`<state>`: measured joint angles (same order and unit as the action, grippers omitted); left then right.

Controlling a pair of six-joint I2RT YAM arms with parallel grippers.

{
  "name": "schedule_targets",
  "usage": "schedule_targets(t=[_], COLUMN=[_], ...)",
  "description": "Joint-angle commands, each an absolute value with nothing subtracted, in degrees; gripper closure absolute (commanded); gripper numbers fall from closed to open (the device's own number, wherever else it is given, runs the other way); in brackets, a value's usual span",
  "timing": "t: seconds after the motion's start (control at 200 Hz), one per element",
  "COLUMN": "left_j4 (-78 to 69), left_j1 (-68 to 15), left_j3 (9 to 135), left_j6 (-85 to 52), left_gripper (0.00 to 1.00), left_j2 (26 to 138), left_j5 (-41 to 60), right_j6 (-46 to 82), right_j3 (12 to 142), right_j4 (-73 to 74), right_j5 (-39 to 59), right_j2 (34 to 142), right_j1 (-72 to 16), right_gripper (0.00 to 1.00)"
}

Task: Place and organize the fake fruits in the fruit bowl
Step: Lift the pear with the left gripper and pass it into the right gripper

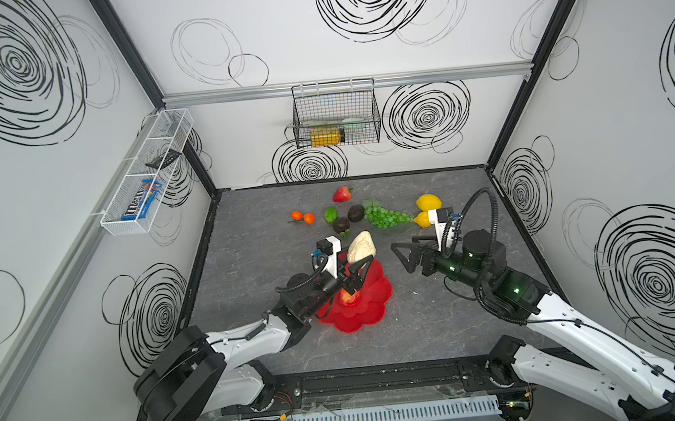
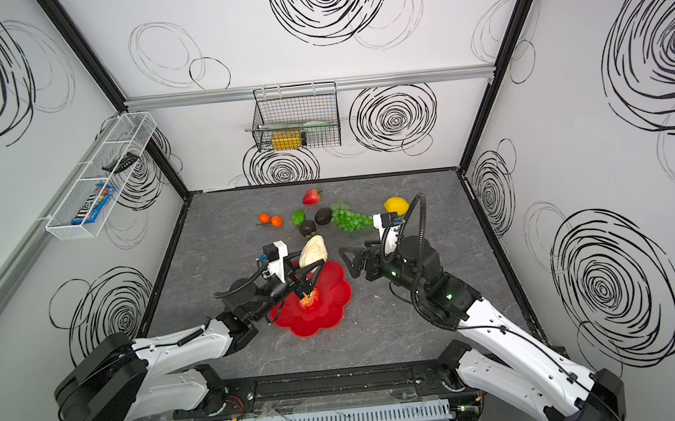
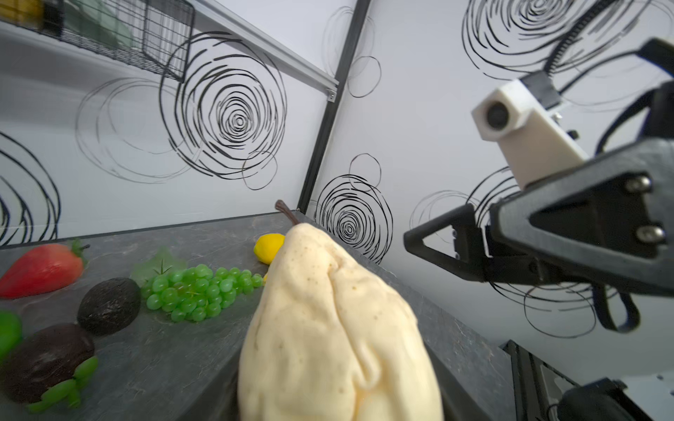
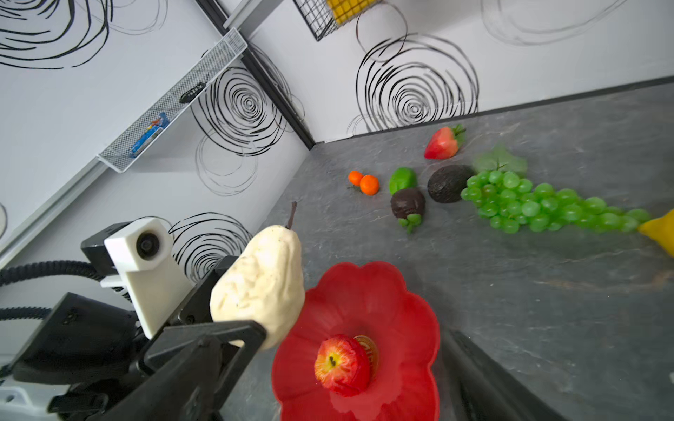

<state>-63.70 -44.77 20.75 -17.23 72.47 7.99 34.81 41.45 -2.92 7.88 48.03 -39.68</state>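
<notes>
One each: bowl point(image 4: 364, 299), apple point(image 4: 341, 366), pale pear point(image 4: 260, 280), strawberry point(image 1: 342, 194), lime point(image 1: 330, 214), grape bunch point(image 1: 384, 217), avocado, mangosteen. Two each: oranges point(image 1: 296, 215) point(image 1: 308, 218), yellow fruits point(image 1: 429, 202) point(image 1: 422, 219).

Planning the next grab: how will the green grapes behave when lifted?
The green grapes probably droop, being many small beads on a long bunch. Glossy skins may slip. Lying flat, they seem unlikely to roll.

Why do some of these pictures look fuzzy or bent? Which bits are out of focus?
Left wrist view: the cream pear sits very close to the lens and looks soft. Right wrist view: the green grapes smear toward the picture's edge. In both top views the light is even, shadows are faint, and the walls splay outward, bent by the wide lens.
</notes>
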Motion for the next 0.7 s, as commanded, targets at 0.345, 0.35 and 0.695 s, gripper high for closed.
schedule_targets(t=[0.345,0.35,0.695], left_j4=[-69.9,-69.9,-70.4], left_j1=[-53.9,-53.9,-54.8], left_j3=[21.4,21.4,21.6], left_j6=[2.5,2.6,4.6], left_gripper=[0.38,0.38,0.38], left_j2=[76.0,76.0,77.7], left_j5=[1.6,1.6,-0.1], right_j6=[39.4,39.4,38.5], right_j3=[45.5,45.5,44.5], right_j4=[-5.5,-5.5,-7.7], right_j5=[14.7,14.7,12.8], right_j2=[53.9,54.0,56.0], right_j1=[-45.8,-45.9,-48.9], right_gripper=[0.07,0.07,0.20])
